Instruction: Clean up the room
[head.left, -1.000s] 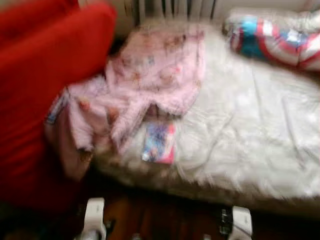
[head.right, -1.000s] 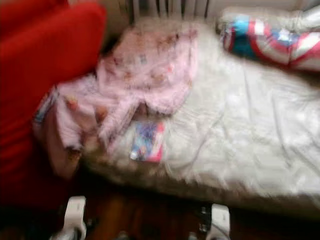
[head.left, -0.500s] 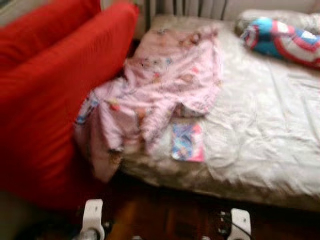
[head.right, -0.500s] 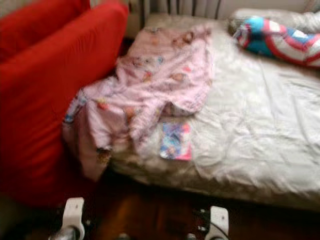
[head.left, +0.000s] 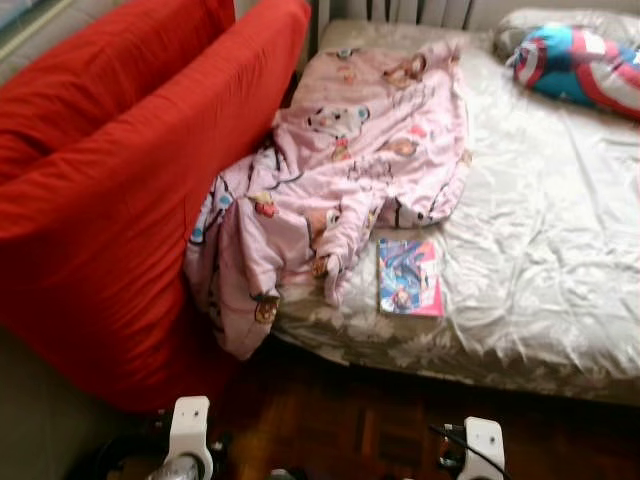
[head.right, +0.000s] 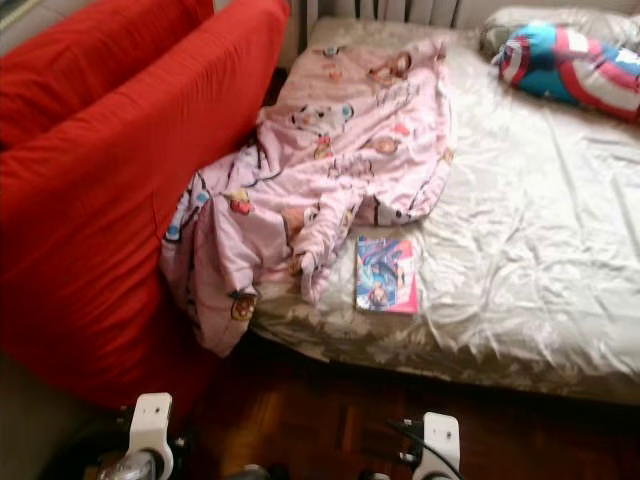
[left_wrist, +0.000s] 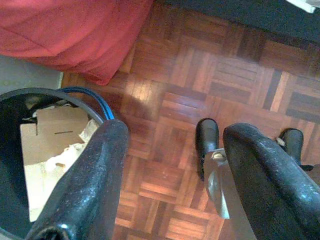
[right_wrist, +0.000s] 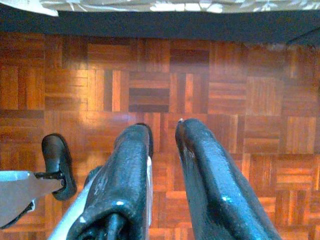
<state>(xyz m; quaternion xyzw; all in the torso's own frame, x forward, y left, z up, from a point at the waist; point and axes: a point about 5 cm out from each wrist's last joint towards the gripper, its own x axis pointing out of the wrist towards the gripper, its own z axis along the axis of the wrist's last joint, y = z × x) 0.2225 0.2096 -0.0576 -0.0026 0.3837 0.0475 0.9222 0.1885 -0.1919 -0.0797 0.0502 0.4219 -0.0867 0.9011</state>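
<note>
1. Lying flat on the bed (head.left: 560, 250), a small colourful book (head.left: 408, 277) sits near the bed's front edge, just beside the lower hem of a pink cartoon-print blanket (head.left: 350, 170).
2. The blanket is rumpled over the bed's corner nearest the red sofa (head.left: 130, 190), and one fold hangs off the bed's side, down between mattress and sofa.
3. At the bed's far end lies a cushion (head.left: 580, 70) in blue, red and white rings, well apart from the book; a pale pillow is behind it.
4. The bed is covered with a creased, shiny pale sheet, and vertical bars stand at its head.
5. The sofa stands close against the bed's side, its red back leaning toward the blanket.
6. The left gripper (left_wrist: 170, 165) hangs low over the floor beside the bed, fingers (left_wrist: 85, 190) spread wide apart and empty.
7. Next to it stands a dark round bin (left_wrist: 20, 100) with a blue rim band, holding flat cardboard and crumpled paper.
8. The right gripper (right_wrist: 162, 135) also points down at the floor before the bed, its fingers (right_wrist: 210, 185) parted by a narrow gap with nothing between them.
9. The floor (right_wrist: 240, 90) is brown wood parquet in a basket-weave pattern; the robot's black feet show on it.
</note>
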